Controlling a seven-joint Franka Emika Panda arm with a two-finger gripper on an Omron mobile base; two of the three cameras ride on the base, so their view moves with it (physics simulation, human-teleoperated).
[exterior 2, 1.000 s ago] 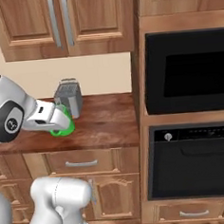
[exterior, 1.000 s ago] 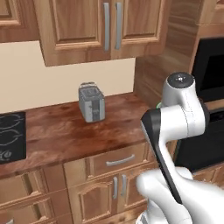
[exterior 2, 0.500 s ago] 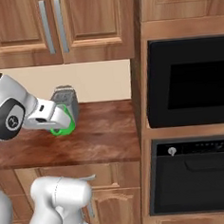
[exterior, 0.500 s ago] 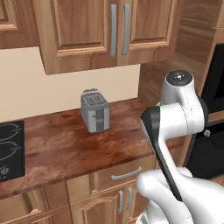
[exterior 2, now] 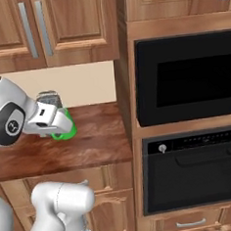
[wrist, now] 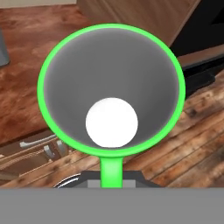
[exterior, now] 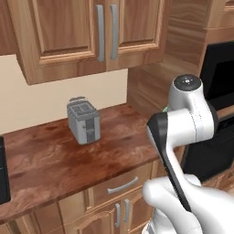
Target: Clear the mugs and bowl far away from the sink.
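The tool is clamped on the green mug, apparently by its handle, holding it above the floor in front of the wooden table. The mug hangs well away from the grey toaster, near the table's end beside the black wall oven.

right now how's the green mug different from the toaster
The green mug is bright green with a grey inside; the toaster is dull silver-grey all over. The mug is round with an open mouth; the toaster is a boxy block with slots on top. The mug is held in the shut gripper above the floor in front of the counter, by its handle side; the toaster stands upright on it. Both are near the counter's oven end.
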